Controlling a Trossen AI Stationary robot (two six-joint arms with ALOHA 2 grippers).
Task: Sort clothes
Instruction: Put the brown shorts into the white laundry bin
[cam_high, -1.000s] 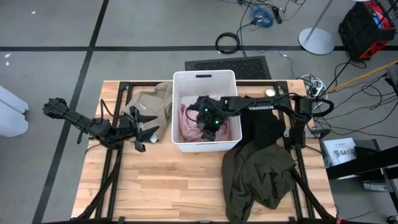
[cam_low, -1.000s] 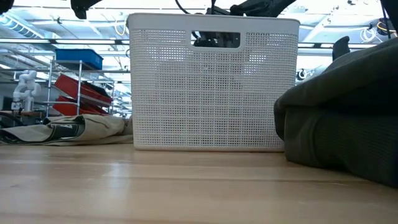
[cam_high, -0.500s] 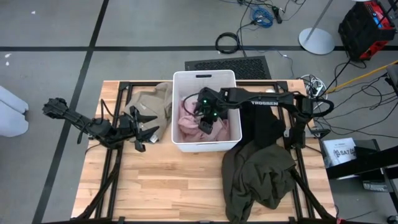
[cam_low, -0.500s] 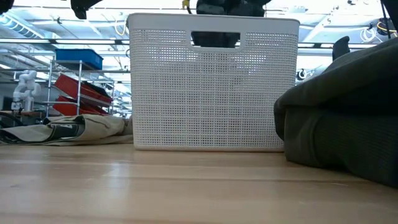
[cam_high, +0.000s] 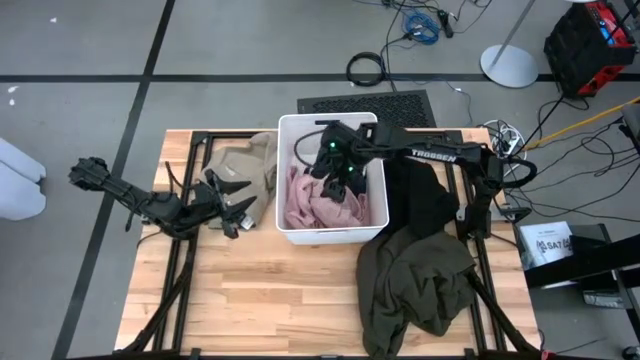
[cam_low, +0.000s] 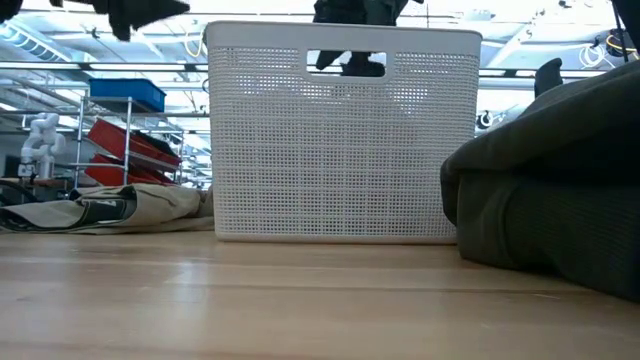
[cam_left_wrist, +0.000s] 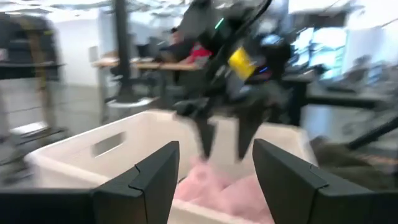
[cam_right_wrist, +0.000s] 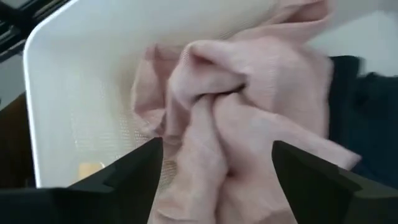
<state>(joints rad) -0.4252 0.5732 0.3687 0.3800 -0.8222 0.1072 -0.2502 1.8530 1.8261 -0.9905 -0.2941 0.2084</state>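
Observation:
A white bin (cam_high: 330, 120) stands at the table's far middle. In it a pale pink garment (cam_high: 318, 202) lies crumpled, with a navy one (cam_right_wrist: 367, 112) beside it. My right gripper (cam_high: 345, 178) hangs open just above the pink garment (cam_right_wrist: 249, 106), fingers pointing down, nothing between them. My left gripper (cam_high: 232, 205) waits open to the left of the bin, above the table, pointing at the bin (cam_left_wrist: 93, 149). A tan garment (cam_high: 245, 162) lies flat left of the bin. A black one (cam_high: 420, 200) and a dark olive one (cam_high: 415, 280) lie to its right.
The bin's perforated wall (cam_low: 340, 150) rises well above the table. The olive pile (cam_low: 550, 200) is bulky and covers the near right part of the table. Bare wood (cam_high: 270, 300) lies at the near left and middle. Cables and a stand are on the floor beyond.
My right gripper has risen from deep in the bin to just below its rim, shifting a little toward the far edge. The pink garment stays in the bin, and more of it shows now. My left gripper has turned a little in place.

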